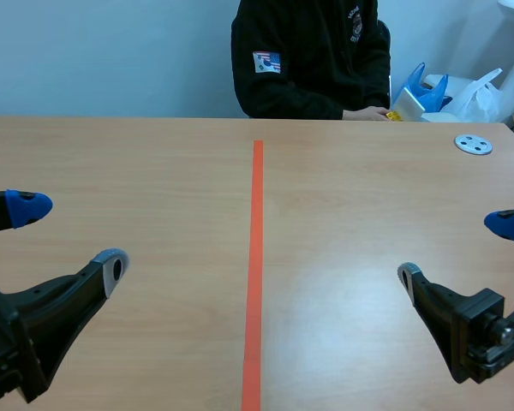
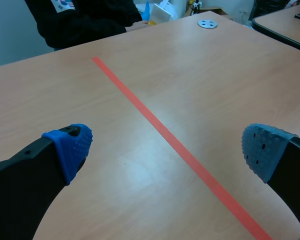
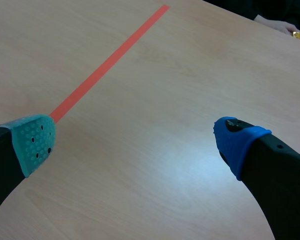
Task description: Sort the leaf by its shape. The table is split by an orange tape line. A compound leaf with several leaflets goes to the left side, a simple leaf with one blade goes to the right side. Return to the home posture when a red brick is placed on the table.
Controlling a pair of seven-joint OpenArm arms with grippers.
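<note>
While no leaf lies anywhere on the pale wooden table (image 1: 154,171), on either side of the straight orange tape line (image 1: 256,257), its shape and colour cannot be told; the person in a black jacket (image 1: 308,60) sits at the far edge. Left gripper (image 1: 71,236) and right gripper (image 1: 456,250) hover low on their own sides, each with fingers spread wide and nothing between them. A leaf would likely prove light, thin, limp and easily torn, so a gentle pinch at the stalk or along one blade edge seems the safest hold.
</note>
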